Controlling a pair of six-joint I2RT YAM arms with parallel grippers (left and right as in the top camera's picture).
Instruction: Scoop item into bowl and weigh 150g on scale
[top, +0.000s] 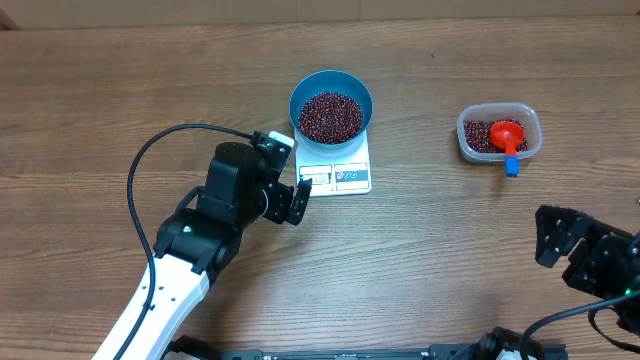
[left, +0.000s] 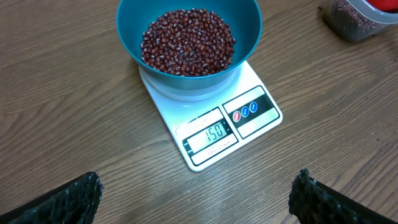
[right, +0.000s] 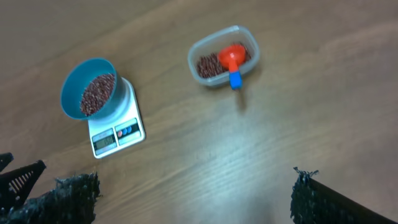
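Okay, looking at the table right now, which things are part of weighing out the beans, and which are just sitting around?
Part of the job:
- beans, heaped in the bowl
- blue bowl, standing on the scale
- white scale
- red scoop, resting in the tub
- clear tub, with more beans in it

Just there:
- black cable looping off the left arm
- wooden table

A brown wood-grain bench (top: 480, 250) fills nearly every view. In the overhead view its grain runs left to right, with darker streaks. Along the top edge of that view a pale beige strip (top: 400, 8) lies beyond the bench's far edge; what it is cannot be told. The light is soft and even, leaving a pale sheen on the wood in the right wrist view.
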